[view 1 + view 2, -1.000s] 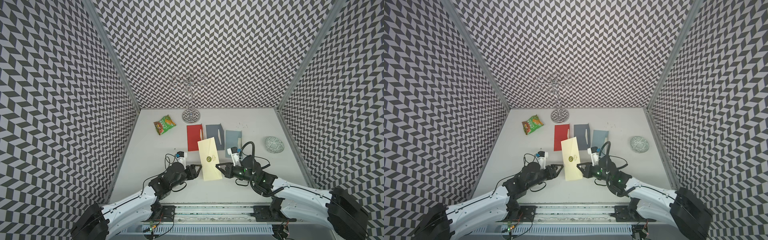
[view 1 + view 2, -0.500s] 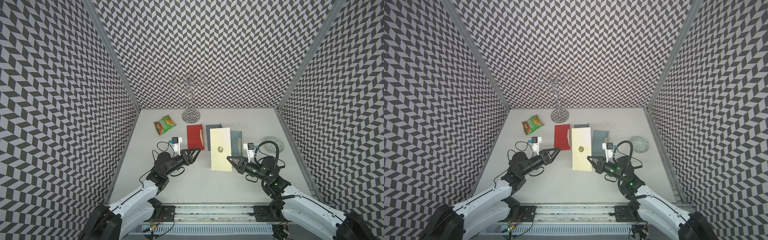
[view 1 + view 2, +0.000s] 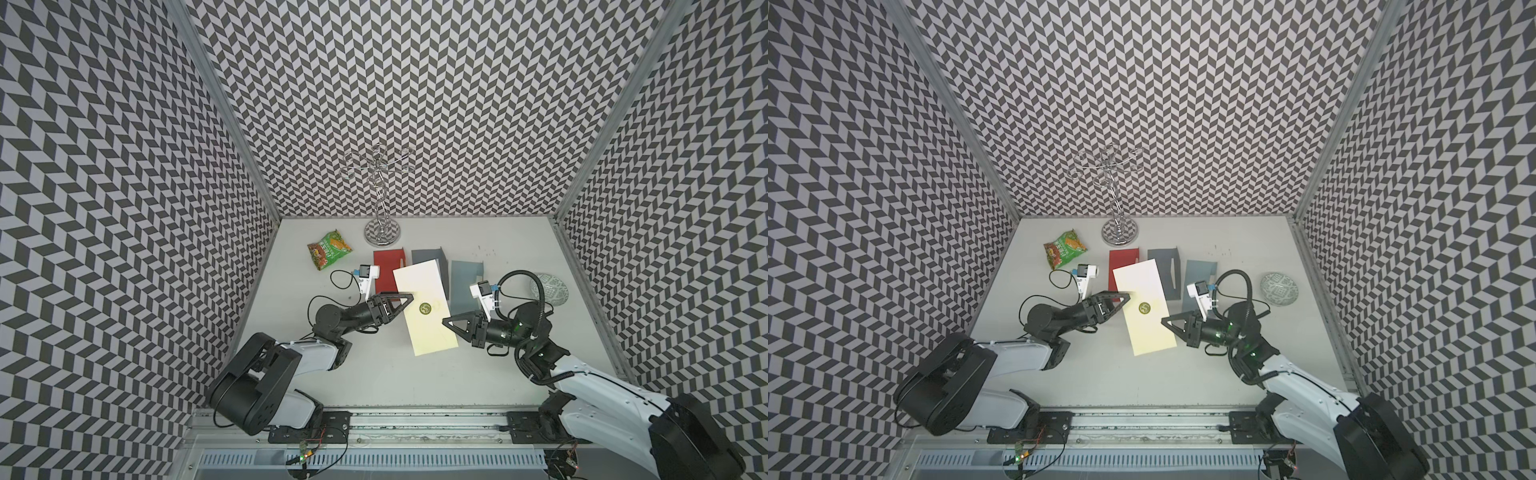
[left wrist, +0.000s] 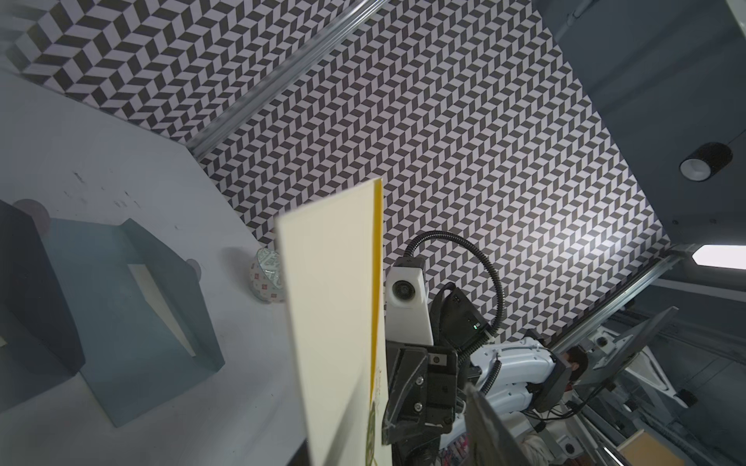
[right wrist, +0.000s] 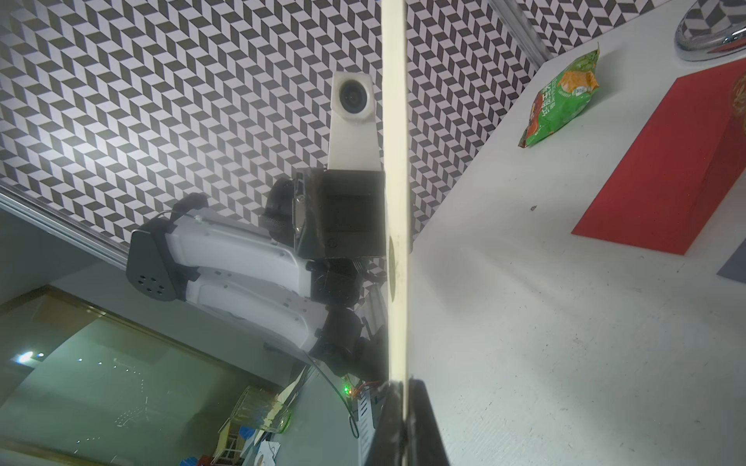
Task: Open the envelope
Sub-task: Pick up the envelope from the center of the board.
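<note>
A cream envelope (image 3: pixel 428 328) with a round green-gold seal (image 3: pixel 424 308) hangs tilted above the table in both top views. My right gripper (image 3: pixel 446 322) is shut on its right edge, and the right wrist view shows both fingers (image 5: pixel 424 423) pinching the paper edge-on. My left gripper (image 3: pixel 407 302) is at the envelope's left edge, level with the seal. In the left wrist view the envelope (image 4: pixel 331 302) stands between its jaws, with a wide gap to the one finger (image 4: pixel 484 423) that shows. A yellow strip runs along the envelope's edge there.
Behind the envelope a red envelope (image 3: pixel 386 270), a dark grey one (image 3: pixel 428 255) and a blue-grey one (image 3: pixel 465 282) lie in a row. A green snack bag (image 3: pixel 328 249) and a silver stand (image 3: pixel 381 232) sit at the back, a patterned bowl (image 3: pixel 549 289) at the right.
The right arm carried the envelope back and right, then slightly left, tilting it. The left gripper let go, drew away, then returned to the envelope's left edge, its jaws narrower.
</note>
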`<state>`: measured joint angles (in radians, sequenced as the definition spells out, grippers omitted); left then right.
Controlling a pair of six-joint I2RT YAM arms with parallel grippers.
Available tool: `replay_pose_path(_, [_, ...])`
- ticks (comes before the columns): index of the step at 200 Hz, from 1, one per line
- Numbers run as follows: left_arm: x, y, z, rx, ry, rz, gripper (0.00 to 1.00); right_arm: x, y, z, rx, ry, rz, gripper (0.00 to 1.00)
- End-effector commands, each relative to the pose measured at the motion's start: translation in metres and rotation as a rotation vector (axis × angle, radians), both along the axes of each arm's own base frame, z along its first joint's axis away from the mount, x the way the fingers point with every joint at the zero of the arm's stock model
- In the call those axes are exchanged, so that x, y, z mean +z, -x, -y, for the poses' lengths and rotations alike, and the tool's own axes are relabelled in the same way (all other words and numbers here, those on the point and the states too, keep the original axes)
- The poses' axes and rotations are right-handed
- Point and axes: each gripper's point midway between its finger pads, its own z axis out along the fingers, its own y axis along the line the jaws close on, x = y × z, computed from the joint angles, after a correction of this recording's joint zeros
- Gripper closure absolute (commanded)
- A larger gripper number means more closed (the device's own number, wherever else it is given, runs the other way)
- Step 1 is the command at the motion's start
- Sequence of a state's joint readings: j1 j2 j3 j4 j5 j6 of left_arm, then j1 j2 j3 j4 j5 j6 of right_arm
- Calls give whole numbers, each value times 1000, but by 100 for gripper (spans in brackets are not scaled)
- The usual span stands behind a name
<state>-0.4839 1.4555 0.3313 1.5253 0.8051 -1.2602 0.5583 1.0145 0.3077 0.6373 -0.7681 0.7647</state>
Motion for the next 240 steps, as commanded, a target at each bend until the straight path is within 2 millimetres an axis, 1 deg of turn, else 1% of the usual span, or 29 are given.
replay_pose_path(1, [29,19,-5,-65,103,124,66,19,-3,-1,9,-38,80,100])
replay_pose_path(7, [28,19,-5,-72,109,122,71,19,-3,-1,9,-34,80,100])
replay_pose_path(18, [28,18,-4,-79,113,122,76,18,-5,-1,6,-21,84,100])
replay_pose_path(28, [26,15,-3,-76,109,119,83,17,-7,-2,4,-13,84,100])
replay_pose_path(43, [23,10,0,-66,89,111,89,15,-9,-2,3,-8,79,100])
replay_pose_path(59, [21,6,2,-46,57,113,100,12,-11,-2,-5,0,71,100])
replay_pose_path(75, [19,1,2,-14,22,105,100,10,-13,-2,-12,4,64,100])
replay_pose_path(94, [21,-2,2,19,-10,122,100,10,-15,-1,-18,13,68,99])
replay_pose_path(104, [20,-5,2,38,-32,122,100,10,-16,0,-33,20,66,92])
replay_pose_path(110, [22,-5,2,46,-38,132,100,10,-18,1,-44,22,67,87])
replay_pose_path(126, [27,-4,2,64,-60,153,100,10,-21,4,-71,33,71,77])
replay_pose_path(146, [31,-10,2,126,-130,184,100,12,-30,9,-134,64,81,67])
replay_pose_path(166, [28,-26,3,275,-293,219,100,16,-43,20,-240,96,82,60])
replay_pose_path(180, [25,-32,5,381,-411,246,100,16,-51,30,-330,108,64,56])
replay_pose_path(193, [23,-33,8,433,-480,258,100,18,-59,41,-413,111,50,55])
replay_pose_path(216, [18,-35,13,475,-540,242,100,27,-62,57,-502,127,99,52])
replay_pose_path(227, [15,-34,17,498,-578,251,100,28,-67,67,-572,132,91,52])
replay_pose_path(240, [16,-32,22,527,-609,275,100,27,-73,80,-653,141,63,52])
